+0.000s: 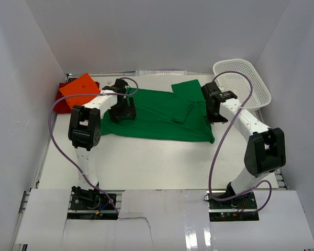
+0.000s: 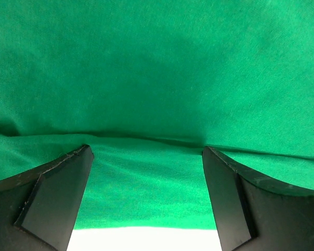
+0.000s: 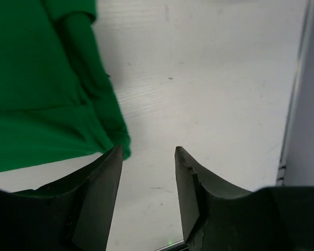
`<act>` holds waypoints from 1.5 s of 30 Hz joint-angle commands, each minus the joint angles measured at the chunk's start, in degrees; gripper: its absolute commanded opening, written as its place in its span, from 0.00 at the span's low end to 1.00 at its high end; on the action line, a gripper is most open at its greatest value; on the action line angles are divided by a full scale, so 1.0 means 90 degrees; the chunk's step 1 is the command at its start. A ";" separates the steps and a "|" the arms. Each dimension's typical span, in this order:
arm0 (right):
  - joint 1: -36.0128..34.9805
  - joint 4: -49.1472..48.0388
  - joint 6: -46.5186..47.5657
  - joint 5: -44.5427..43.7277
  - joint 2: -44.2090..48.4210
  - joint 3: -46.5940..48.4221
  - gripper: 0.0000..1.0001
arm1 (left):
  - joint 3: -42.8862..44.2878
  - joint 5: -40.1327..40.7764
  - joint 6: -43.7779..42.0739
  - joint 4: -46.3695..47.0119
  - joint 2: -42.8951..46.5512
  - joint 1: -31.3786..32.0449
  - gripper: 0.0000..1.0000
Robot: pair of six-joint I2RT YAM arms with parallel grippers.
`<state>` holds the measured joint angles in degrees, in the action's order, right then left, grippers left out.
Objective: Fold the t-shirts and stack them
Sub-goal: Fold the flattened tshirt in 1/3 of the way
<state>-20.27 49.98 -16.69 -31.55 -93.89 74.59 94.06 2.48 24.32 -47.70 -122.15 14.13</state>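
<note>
The bright green t-shirt [image 1: 159, 115] lies spread across the middle back of the table, partly folded, with a sleeve at its far right. My left gripper [image 1: 123, 111] is open low over its left edge; in the left wrist view green cloth [image 2: 146, 78] fills the frame and lies between the fingers [image 2: 57, 193]. My right gripper [image 1: 215, 116] is open at the shirt's right edge; in the right wrist view it [image 3: 148, 151] hovers over bare table beside the cloth [image 3: 36, 78]. The folded orange t-shirt [image 1: 81, 88] lies on the dark red one [image 1: 63, 102] at the back left.
A white mesh basket [image 1: 243, 83] leans at the back right corner. White walls enclose the table on three sides. The table's right edge and a wall [image 3: 303, 115] show in the right wrist view.
</note>
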 commanded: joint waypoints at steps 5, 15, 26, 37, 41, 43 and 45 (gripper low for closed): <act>0.0006 -0.0872 0.0477 0.2966 -0.0514 0.0550 0.47 | -0.0656 0.0086 -0.0065 -0.0110 0.0066 -0.0096 0.98; 0.0006 -0.2027 0.0302 0.5184 -0.1677 0.0902 0.46 | -0.0832 0.0105 -0.0065 -0.0032 0.0203 -0.0096 0.98; -0.0003 -0.2818 -0.0167 0.5605 -0.2351 0.1049 0.53 | -0.1359 0.0066 -0.0084 0.0134 0.0515 -0.0095 0.98; -0.0082 -0.2955 -0.0323 0.5683 -0.2781 0.1195 0.37 | -0.1457 0.0076 -0.0124 0.0164 0.0535 -0.0086 0.98; -0.0082 -0.3121 -0.0363 0.5790 -0.2839 0.1283 0.12 | -0.1486 0.0076 -0.0124 0.0183 0.0535 -0.0095 0.98; -0.0082 -0.3141 -0.0372 0.5801 -0.2840 0.1322 0.08 | -0.1496 0.0086 -0.0133 0.0193 0.0525 -0.0086 0.98; -0.0082 -0.3141 -0.0382 0.5830 -0.2840 0.1439 0.08 | -0.1496 0.0105 -0.0133 0.0183 0.0515 -0.0095 0.98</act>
<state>-20.75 23.79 -19.92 19.66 -119.46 84.05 83.74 4.01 22.94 -42.78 -115.77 13.98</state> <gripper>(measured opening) 0.084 0.979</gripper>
